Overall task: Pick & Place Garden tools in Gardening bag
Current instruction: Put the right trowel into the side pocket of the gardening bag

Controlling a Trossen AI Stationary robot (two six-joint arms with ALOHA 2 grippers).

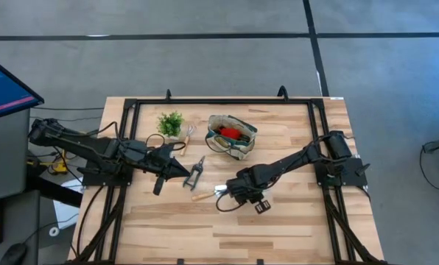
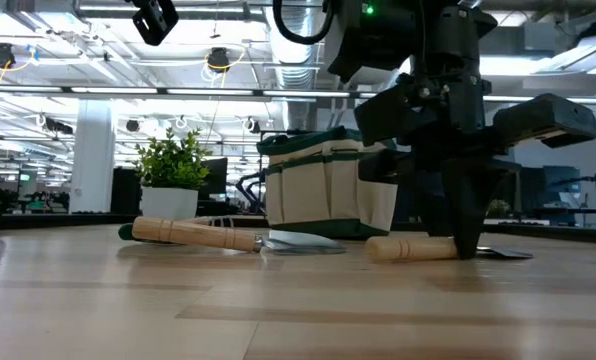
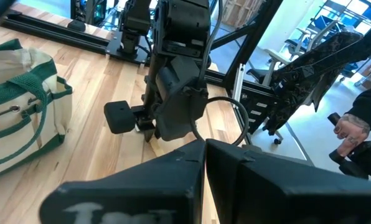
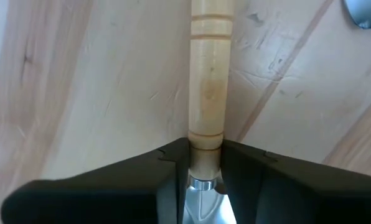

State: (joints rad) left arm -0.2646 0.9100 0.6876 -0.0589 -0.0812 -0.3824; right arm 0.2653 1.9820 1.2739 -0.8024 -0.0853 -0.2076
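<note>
The wooden handle (image 4: 207, 74) of a trowel lies flat on the table (image 1: 278, 221), between the right gripper (image 4: 201, 163) fingers. The gardening bag (image 1: 232, 135) stands further back with a red tool (image 1: 230, 133) inside. The left gripper (image 1: 183, 171) hovers closed beside the pruning shears (image 1: 195, 173).

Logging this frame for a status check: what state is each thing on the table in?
gardening bag: upright, open, a red piece inside.
wooden-handled tool: lying flat on the table, handle between the right gripper's fingers.
right gripper: down at the table, closing on that handle.
left gripper: raised over the pruning shears, empty.
pruning shears: lying on the table.
potted plant: upright, beside the bag.
</note>
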